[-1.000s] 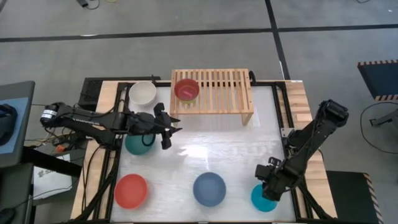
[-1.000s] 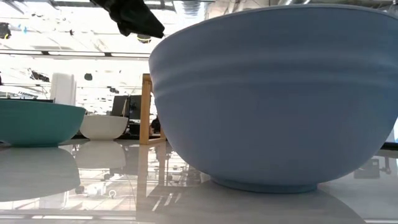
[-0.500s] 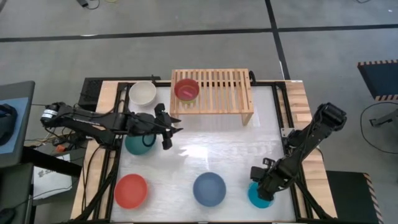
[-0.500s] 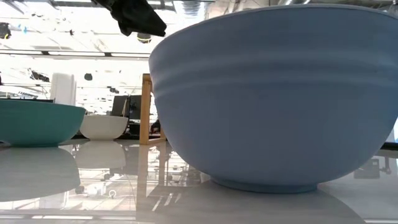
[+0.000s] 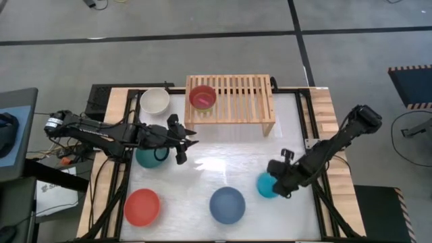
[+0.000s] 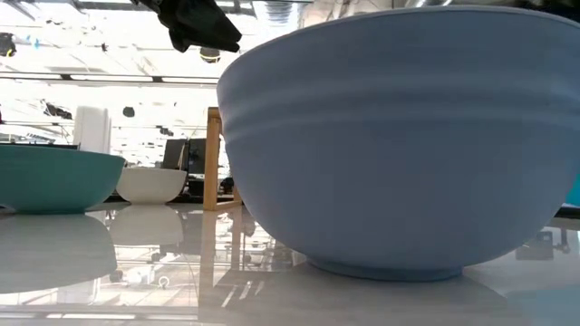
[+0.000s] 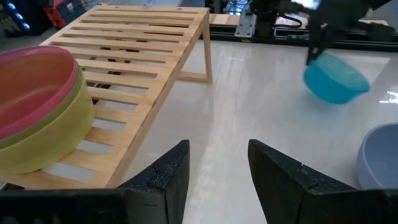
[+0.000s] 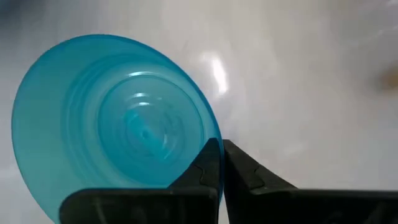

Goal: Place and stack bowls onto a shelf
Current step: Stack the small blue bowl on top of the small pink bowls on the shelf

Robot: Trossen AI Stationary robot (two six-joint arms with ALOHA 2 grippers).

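The right gripper (image 5: 282, 181) pinches the rim of the small round cyan bowl (image 5: 266, 185), holding it tilted above the glossy white table (image 5: 202, 169) near the slate blue bowl (image 5: 227, 204). The left gripper (image 5: 185, 140) hovers with its 2 fingers apart, between the dark teal bowl (image 5: 150, 156) and the pale wooden slatted shelf (image 5: 239, 94), where a magenta bowl (image 7: 28, 81) sits nested in a yellow one (image 7: 53, 140).

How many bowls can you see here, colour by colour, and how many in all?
White bowl: 1
Dark teal bowl: 1
Red bowl: 1
Slate blue bowl: 1
Cyan bowl, in the right claw: 1
Pink bowl nested in a yellow-green bowl on the rack: 2
Total: 7 bowls
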